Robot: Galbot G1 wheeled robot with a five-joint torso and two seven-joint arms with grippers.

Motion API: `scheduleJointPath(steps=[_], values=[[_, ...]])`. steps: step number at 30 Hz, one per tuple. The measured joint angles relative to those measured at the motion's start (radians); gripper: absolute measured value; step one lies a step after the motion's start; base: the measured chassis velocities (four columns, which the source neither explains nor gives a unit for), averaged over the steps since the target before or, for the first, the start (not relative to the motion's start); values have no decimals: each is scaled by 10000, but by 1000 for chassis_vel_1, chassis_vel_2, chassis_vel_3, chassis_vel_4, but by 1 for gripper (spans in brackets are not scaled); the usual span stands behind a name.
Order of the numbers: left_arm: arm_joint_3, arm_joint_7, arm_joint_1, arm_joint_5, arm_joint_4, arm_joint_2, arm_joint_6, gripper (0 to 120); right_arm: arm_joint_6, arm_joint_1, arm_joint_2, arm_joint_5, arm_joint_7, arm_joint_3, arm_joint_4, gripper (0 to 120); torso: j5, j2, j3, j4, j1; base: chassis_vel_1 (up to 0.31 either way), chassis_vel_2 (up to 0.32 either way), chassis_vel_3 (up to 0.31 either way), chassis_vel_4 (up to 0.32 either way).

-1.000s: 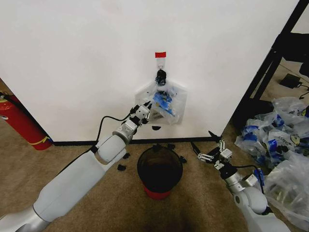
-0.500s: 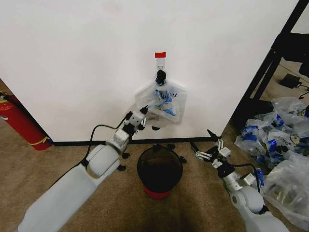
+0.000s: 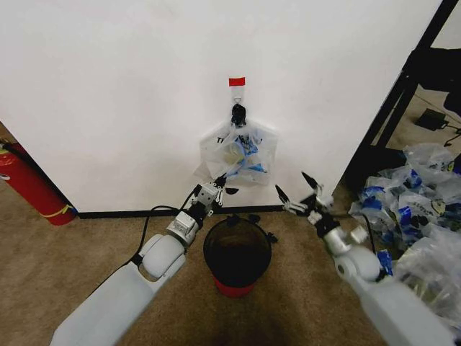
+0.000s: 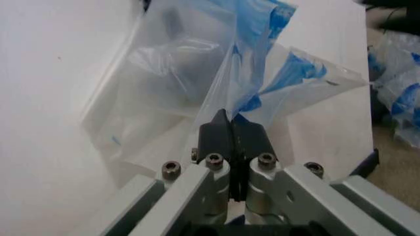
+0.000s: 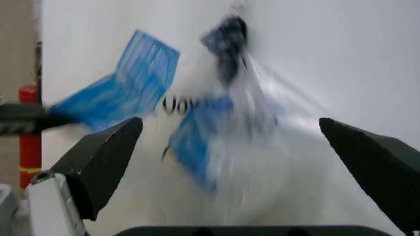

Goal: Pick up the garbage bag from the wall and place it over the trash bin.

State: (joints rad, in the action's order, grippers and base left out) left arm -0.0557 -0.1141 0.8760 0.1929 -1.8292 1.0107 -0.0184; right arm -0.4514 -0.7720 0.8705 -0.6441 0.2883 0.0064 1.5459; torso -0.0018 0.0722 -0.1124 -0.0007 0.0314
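The garbage bag (image 3: 243, 150), see-through with blue patches, hangs from a black clip on the white wall (image 3: 108, 86) under a red tape mark (image 3: 236, 81). My left gripper (image 3: 218, 184) is at the bag's lower left corner, shut on a fold of its film; the left wrist view shows the closed fingers (image 4: 217, 135) pinching the garbage bag (image 4: 190, 73). The red trash bin (image 3: 238, 285) stands on the carpet directly below. My right gripper (image 3: 295, 193) hovers open to the bag's lower right, facing the garbage bag (image 5: 223, 123) with nothing between its fingers (image 5: 98, 162).
A red fire extinguisher (image 3: 25, 184) leans at the wall's left end. A heap of clear blue-printed bags (image 3: 418, 209) lies at the right, beside a black shelf frame (image 3: 403, 94). Small black bits lie around the bin by the baseboard (image 3: 108, 213).
My left gripper has moved down and toward the bin, drawing the bag's lower left corner with it. My right arm has risen toward the bag.
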Motion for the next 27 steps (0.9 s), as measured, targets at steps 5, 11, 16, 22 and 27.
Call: scheduleJointPath(steps=[5,11,16,22,27], values=[[192,2,114,-1,-158,-83,-11,0,616,2666,-408,-47,-54,-2110,-902,100,0,-1,-1,-5,1,0,0,0,0],[315,2,211,-22,-251,-85,-11,0,1605,4032,-1000,-42,1299,-2677,-1089,100,-6,0,0,-9,1,0,0,0,0],[366,-2,291,-55,-305,-18,-5,0,2116,4561,-1317,-63,3155,-2732,-1306,100,-2,0,0,-13,0,0,0,0,0],[415,-20,291,-64,-353,-45,34,0,2496,4541,-1119,433,4194,-2678,-1407,100,1,-1,0,-8,0,0,0,0,0],[448,-35,334,-64,-471,-74,51,0,2519,4583,-767,1349,4190,-2637,-1813,100,2,-1,0,-7,0,0,0,0,0]])
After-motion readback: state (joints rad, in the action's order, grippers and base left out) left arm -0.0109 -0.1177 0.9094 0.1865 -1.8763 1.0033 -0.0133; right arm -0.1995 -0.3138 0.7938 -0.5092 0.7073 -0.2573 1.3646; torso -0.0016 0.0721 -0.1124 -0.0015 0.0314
